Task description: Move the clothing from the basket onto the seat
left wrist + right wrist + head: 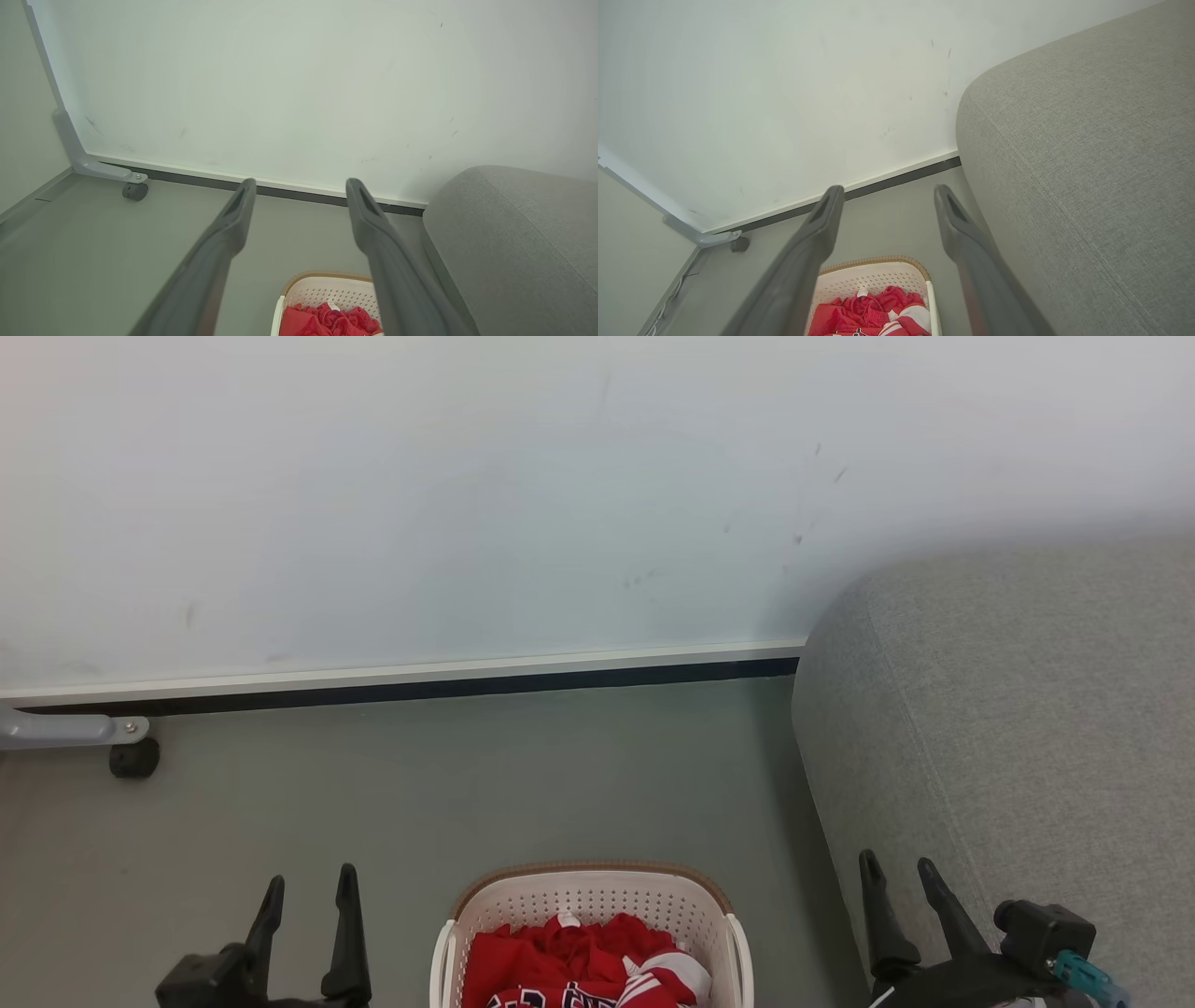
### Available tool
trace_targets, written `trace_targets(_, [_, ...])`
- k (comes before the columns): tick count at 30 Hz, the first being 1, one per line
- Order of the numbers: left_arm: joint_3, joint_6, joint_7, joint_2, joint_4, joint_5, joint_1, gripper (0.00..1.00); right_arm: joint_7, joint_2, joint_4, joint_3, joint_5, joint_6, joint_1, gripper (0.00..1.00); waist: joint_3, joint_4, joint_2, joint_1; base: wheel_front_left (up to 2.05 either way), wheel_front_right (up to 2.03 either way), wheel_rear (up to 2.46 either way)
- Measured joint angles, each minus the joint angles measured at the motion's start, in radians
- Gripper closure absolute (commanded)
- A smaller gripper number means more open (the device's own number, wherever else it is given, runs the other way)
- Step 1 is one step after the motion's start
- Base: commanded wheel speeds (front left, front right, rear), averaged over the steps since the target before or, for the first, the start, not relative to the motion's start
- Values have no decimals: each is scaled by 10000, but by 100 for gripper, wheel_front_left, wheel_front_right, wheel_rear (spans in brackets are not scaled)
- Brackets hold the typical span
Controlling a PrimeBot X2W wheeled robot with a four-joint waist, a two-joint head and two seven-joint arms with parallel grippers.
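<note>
Red clothing [579, 961] with white stripe trim and some lettering lies bunched inside the cream perforated basket [597, 896], which stands on the floor at the bottom middle of the head view. To its right rises the grey fabric seat [1008, 709]. My left gripper [308, 896] hangs open to the basket's left, nothing between its fingers. My right gripper [899, 877] is open too, in front of the seat's side, right of the basket. The left wrist view shows the basket [327, 289], clothing [327, 319] and seat [514, 233]; the right wrist view shows the basket [878, 275], clothing [873, 310] and seat [1087, 163].
A white wall panel [467, 504] with a dark skirting strip closes the back. At the far left a grey metal foot with a black caster [133, 758] rests on the grey floor [467, 784].
</note>
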Motion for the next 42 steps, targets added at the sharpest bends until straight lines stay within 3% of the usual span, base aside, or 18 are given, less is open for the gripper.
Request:
trace_targets(21, [-267, 299, -690, 17, 71, 2493, 188, 0, -713, -174, 100, 828, -2579, -324, -25, 0, -28, -32, 0, 0, 0, 0, 0])
trace_targets(42, [-198, 213, -690, -25, 222, 2510, 270, 0, -713, -165, 98, 696, -2742, -311, -28, 0, 7, -43, 0, 0, 0, 0, 0])
